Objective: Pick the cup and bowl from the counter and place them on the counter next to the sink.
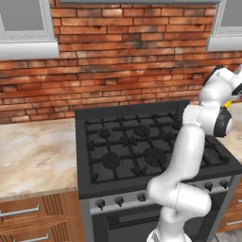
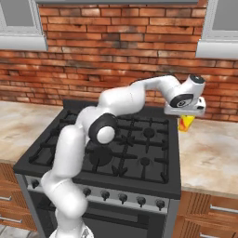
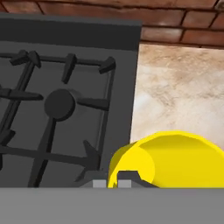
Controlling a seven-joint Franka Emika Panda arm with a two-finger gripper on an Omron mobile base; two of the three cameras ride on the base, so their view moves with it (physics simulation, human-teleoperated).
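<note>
The small yellow cup (image 2: 187,123) hangs from my gripper (image 2: 187,116), just past the stove's right edge and above the marbled counter (image 2: 209,153). In the hand view the cup (image 3: 175,159) sits large at the bottom right, with my gripper (image 3: 113,183) shut on its rim. From the left base view a sliver of the cup (image 1: 228,104) shows behind my wrist. The bowl and the sink are out of view.
A black stove (image 1: 137,142) with burner grates lies under my arm, between two stretches of counter (image 1: 33,151). A brick wall (image 2: 116,60) runs behind. Wooden drawers (image 1: 28,217) front the counter below.
</note>
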